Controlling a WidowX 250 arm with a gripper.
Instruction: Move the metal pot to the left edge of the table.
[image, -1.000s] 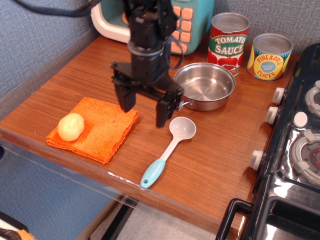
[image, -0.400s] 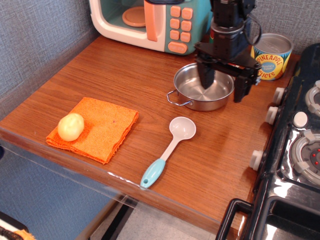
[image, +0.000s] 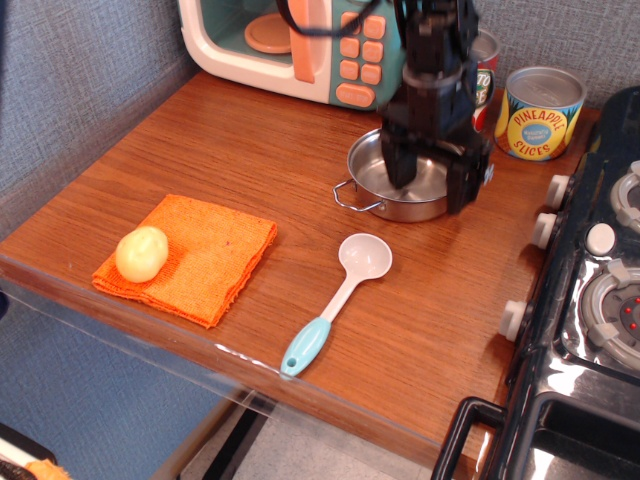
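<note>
I see gripper (image: 430, 182) fingers apart, straddling pot (image: 385, 190) rim. Wood table (image: 250, 160), grey walls, stove (image: 600, 300) right, ladle (image: 340, 300) nearby.

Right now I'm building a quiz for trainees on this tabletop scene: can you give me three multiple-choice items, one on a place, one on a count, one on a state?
1. Where is the metal pot?
A. on the orange cloth
B. on the table, in front of the toy microwave and the cans
C. on the stove

2. How many labelled cans show at the back?
A. two
B. four
C. none

3. How does the tool stand?
A. shut on the ladle
B. open, fingers straddling the pot's right rim
C. shut on the yellow item

Answers:
1 B: the pot sits on the table, near the toy microwave.
2 A: a pineapple can and a partly hidden tomato can.
3 B: one finger is inside the pot, the other outside it; the ladle lies apart, and the yellow item rests on the orange cloth.
</note>
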